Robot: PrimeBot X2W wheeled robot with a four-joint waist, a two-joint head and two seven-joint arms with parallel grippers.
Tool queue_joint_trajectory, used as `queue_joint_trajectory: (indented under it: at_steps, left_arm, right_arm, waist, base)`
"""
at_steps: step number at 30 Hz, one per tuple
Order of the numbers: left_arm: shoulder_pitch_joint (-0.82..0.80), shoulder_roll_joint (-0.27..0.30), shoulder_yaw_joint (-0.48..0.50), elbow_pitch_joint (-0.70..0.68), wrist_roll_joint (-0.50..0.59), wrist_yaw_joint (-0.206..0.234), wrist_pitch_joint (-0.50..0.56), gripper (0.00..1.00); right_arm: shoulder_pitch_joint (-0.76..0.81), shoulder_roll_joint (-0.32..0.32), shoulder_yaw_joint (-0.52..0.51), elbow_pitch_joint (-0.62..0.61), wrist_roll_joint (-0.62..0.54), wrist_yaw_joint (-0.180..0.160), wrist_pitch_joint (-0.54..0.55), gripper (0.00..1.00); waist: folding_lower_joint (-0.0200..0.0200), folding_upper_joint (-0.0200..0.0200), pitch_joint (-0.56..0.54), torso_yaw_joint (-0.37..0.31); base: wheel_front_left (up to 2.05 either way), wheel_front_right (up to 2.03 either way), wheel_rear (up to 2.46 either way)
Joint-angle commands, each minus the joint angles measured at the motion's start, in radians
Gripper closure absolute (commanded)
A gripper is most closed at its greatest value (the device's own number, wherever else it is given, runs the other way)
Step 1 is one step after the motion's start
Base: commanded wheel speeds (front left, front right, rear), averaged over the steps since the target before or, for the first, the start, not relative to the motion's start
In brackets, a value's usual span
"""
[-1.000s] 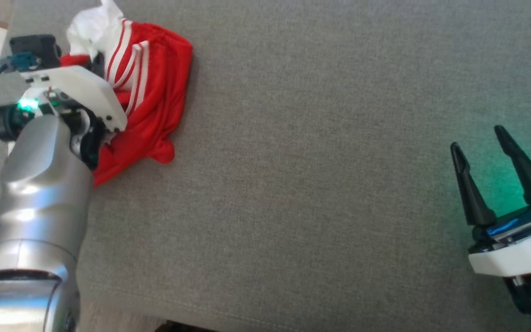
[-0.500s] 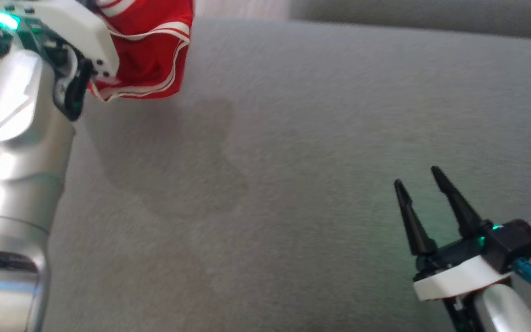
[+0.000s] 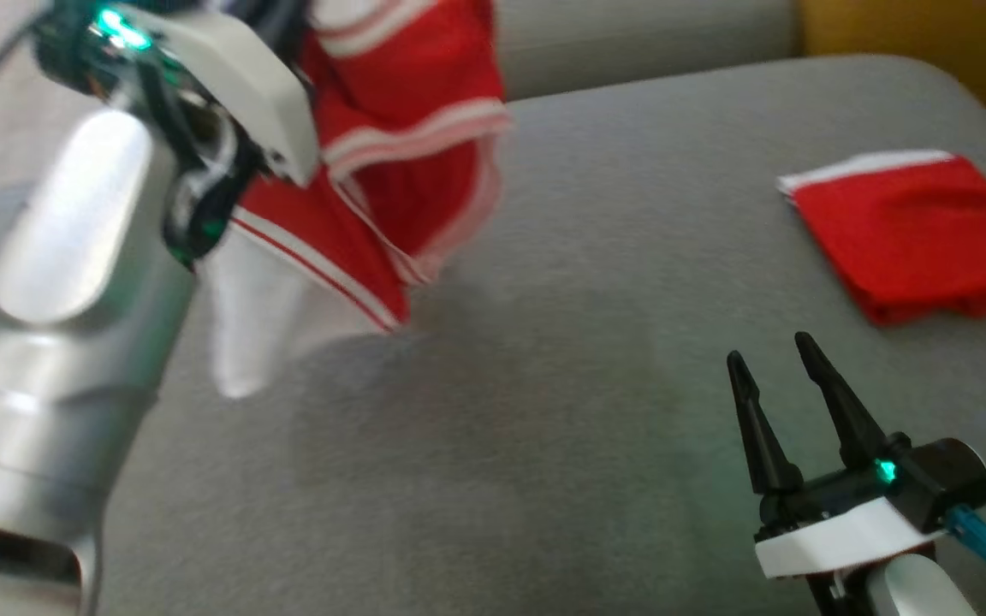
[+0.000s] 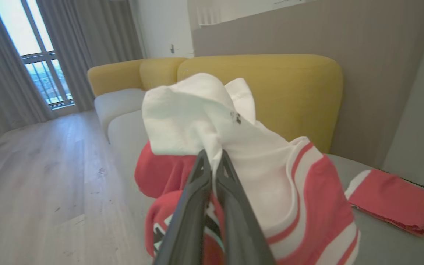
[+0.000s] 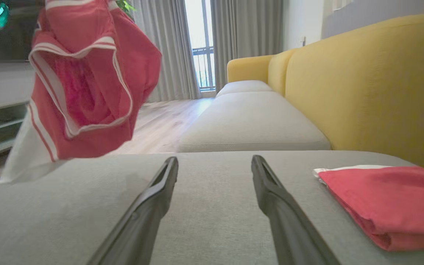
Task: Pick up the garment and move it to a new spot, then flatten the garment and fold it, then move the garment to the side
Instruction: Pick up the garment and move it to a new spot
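Head view, closest stuff first: your right pincer [image 3: 767, 346] sat low at the right, just over the grey cushion [image 3: 544, 411]. Its two fingers were spread apart with nothing between them, so that one was basically idle.

Further out and over to your left, the garment [image 3: 407, 171], the red-and-white striped thing, was up in the air, hanging bunched from your left pincer [image 4: 213, 154]. In the left wrist view the fingers were pinched together on a white fold of it, so that was a proper grip. The cloth drooped down from there, long axis pretty much vertical, with a white tail lowest. Whether that tail brushed the cushion or hung just clear, I couldn't tell, too blurry.

The bit that mattered imo: from the right pincer the garment lay up and to the left, well apart, with bare cushion between them. The left arm owned it, and the right one would've had to cross that gap to catch a hem. My guess is you were mid-carry, set-down not yet done, flattening and folding all to come.

Furthest out, a folded red cloth [image 3: 912, 231] lay flat at the cushion's far right, beyond the right pincer, with the yellow backrest [image 5: 363, 84] behind it. I'd have dropped the garment short of that.
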Motion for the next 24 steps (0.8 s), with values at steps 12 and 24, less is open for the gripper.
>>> queue_joint_trajectory:
  at_steps: [12,24]
  left_arm:
    - [0.149,-0.093,-0.088,0.063,0.007,0.015,-0.094,1.00]
    - [0.175,-0.225,-0.116,0.345,0.046,0.069,-0.472,0.00]
  right_arm:
    - [-0.075,0.034,0.020,-0.056,0.003,0.007,-0.011,0.00]
    - [-0.098,0.038,0.018,-0.035,-0.003,0.007,-0.011,0.00]
  waist:
    - [0.0001,-0.0001,0.161,-0.190]
    - [0.0001,-0.0001,0.186,-0.132]
  base:
    - [0.00,0.00,0.00]
    - [0.00,0.00,0.00]
